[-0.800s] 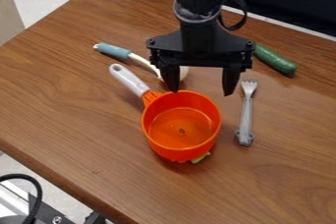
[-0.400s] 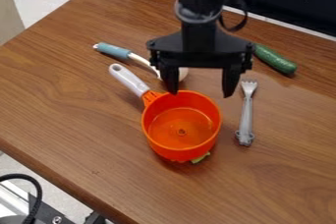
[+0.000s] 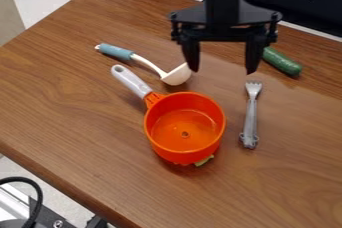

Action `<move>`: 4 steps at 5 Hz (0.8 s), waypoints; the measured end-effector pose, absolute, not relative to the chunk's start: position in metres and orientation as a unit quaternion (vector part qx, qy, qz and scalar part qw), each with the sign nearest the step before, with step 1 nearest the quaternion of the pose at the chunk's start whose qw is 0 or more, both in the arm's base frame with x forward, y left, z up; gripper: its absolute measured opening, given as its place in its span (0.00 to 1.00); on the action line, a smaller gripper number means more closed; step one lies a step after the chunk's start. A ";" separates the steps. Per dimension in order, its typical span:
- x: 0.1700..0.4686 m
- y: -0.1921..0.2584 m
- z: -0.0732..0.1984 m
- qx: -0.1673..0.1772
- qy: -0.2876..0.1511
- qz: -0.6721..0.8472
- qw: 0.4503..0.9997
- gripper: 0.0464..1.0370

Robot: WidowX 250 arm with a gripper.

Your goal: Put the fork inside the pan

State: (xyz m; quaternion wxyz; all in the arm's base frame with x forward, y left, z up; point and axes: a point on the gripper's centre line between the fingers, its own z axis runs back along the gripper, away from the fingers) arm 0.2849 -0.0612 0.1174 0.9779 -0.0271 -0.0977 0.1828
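Claw (image 3: pixel 222 71) shifted away from pan (image 3: pixel 177 156), uncovering ladle (image 3: pixel 177 75); cucumber (image 3: pixel 282 62) lies near fork (image 3: pixel 251 114).

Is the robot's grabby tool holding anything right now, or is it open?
The tool is open, its two fingers spread wide apart, and holds nothing.

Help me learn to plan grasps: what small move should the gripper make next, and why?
Probably a small shift toward the camera and the view's right, over the fork. The gripper hangs open with nothing between its fingers, and the fork lies outside the pan.
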 end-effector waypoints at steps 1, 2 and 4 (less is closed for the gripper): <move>0.305 -0.076 0.103 -0.046 -0.088 0.174 0.980 0.96; 0.316 -0.086 0.083 -0.055 -0.064 0.168 0.982 0.96; 0.323 -0.087 0.057 -0.054 -0.056 0.146 0.986 0.96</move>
